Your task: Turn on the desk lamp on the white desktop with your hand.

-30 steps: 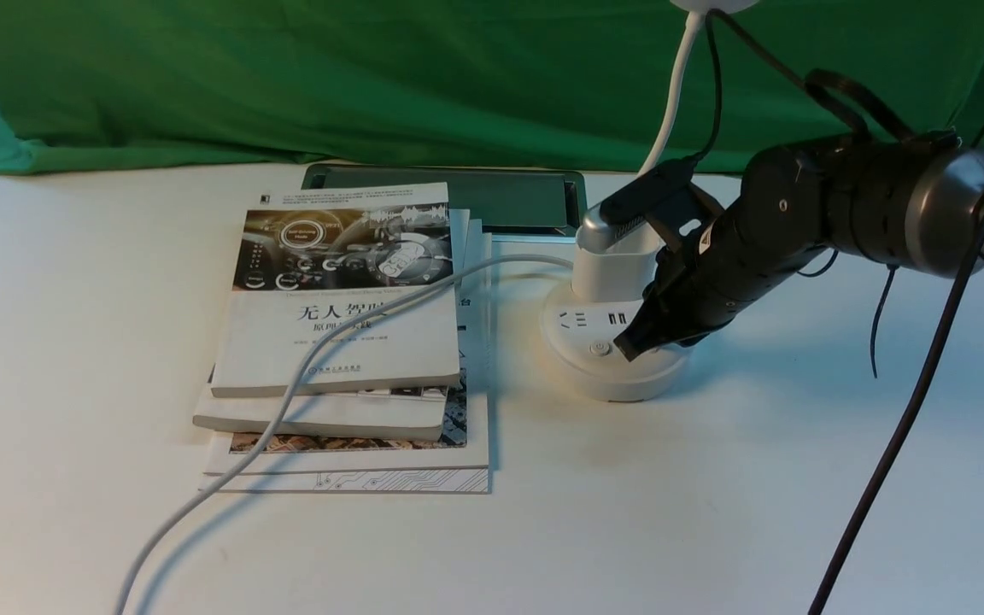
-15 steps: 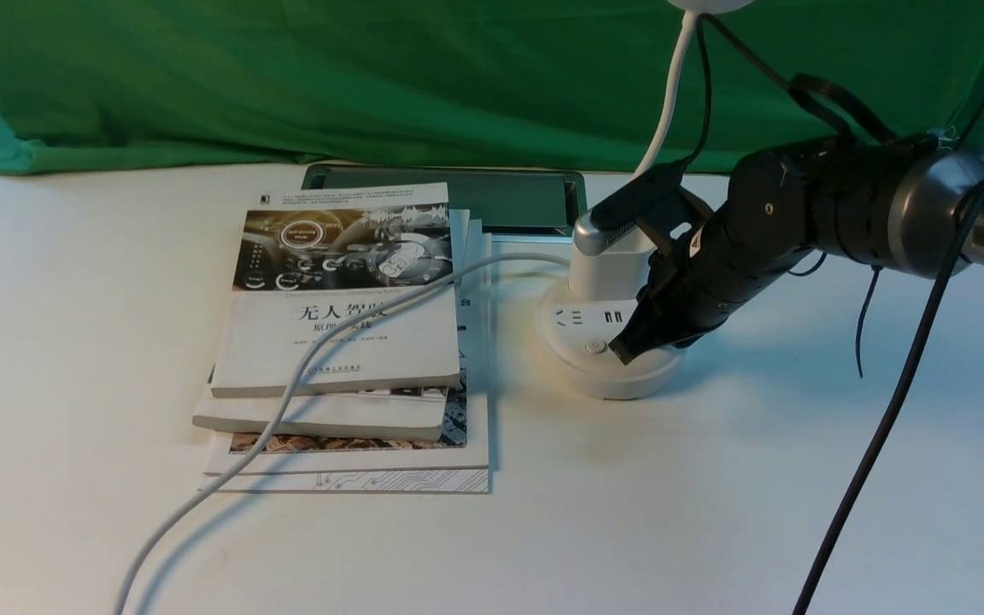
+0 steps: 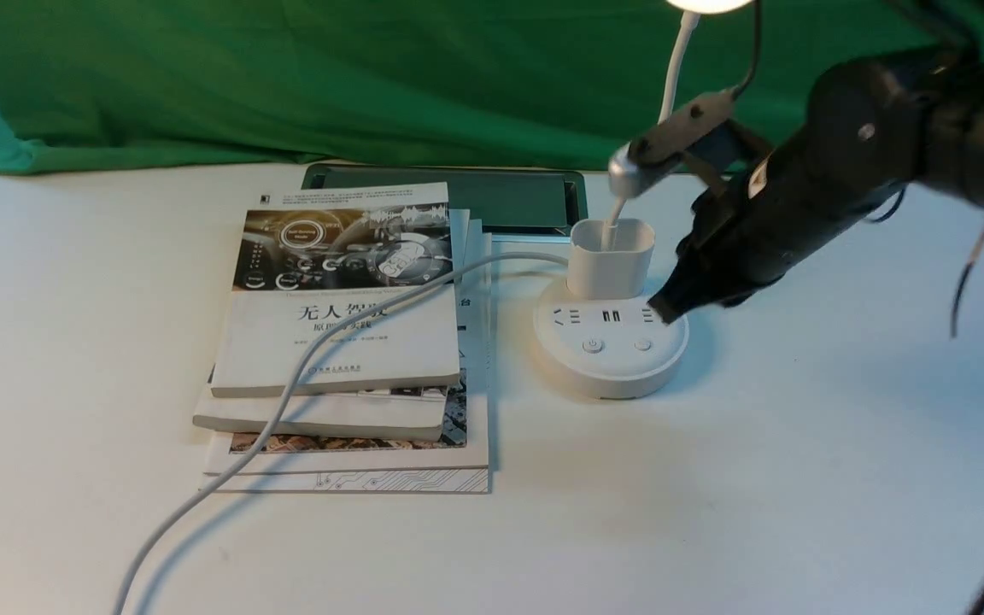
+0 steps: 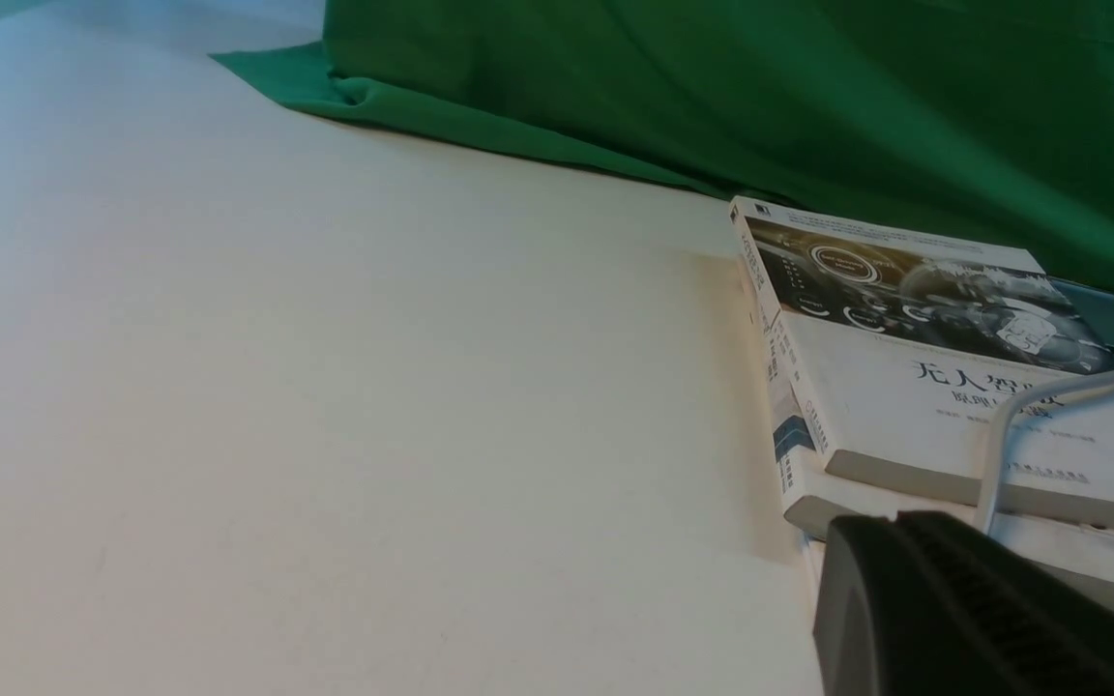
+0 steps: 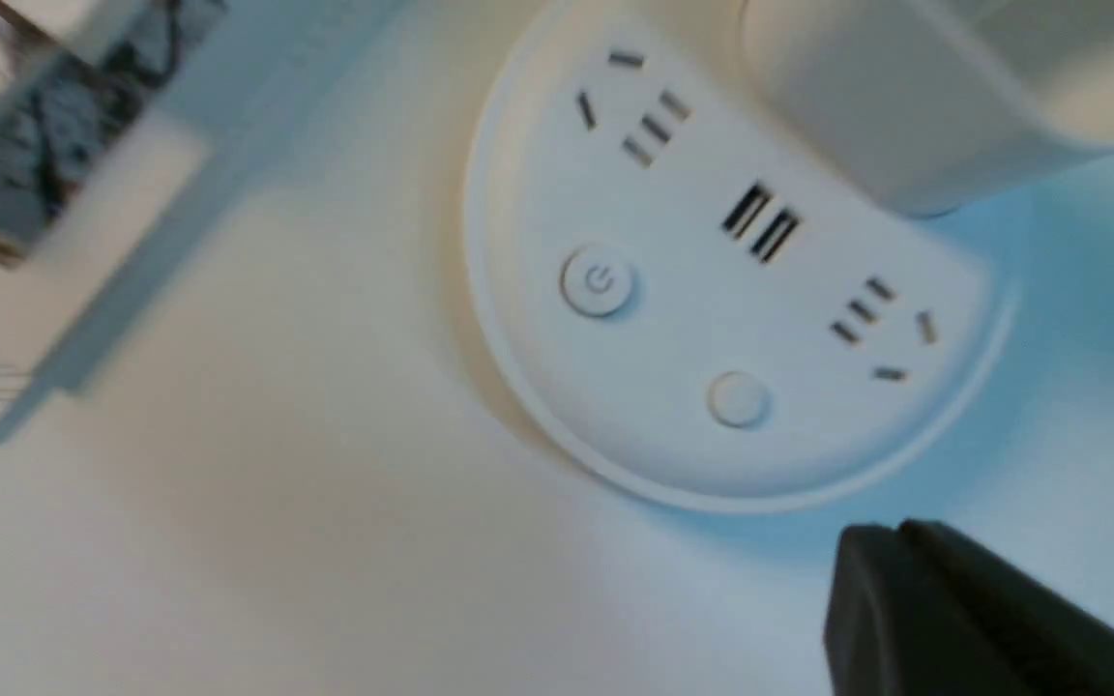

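Desk lamp [image 3: 607, 342] stands on the white desktop [image 3: 714, 512] just right of a stack of books [image 3: 342, 342], its head [image 3: 708, 3] seemingly lit. Right gripper [image 3: 665, 309], jaws shut and empty, slants down over the base's right rear rim. The power button [image 3: 593, 346] lies leftward and toward the robot. Left gripper [image 4: 953, 599], across the books, is farther off, its jaws shut and empty.

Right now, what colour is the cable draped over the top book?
Pale grey-white cable, clearest in the front view, crossing the top book.
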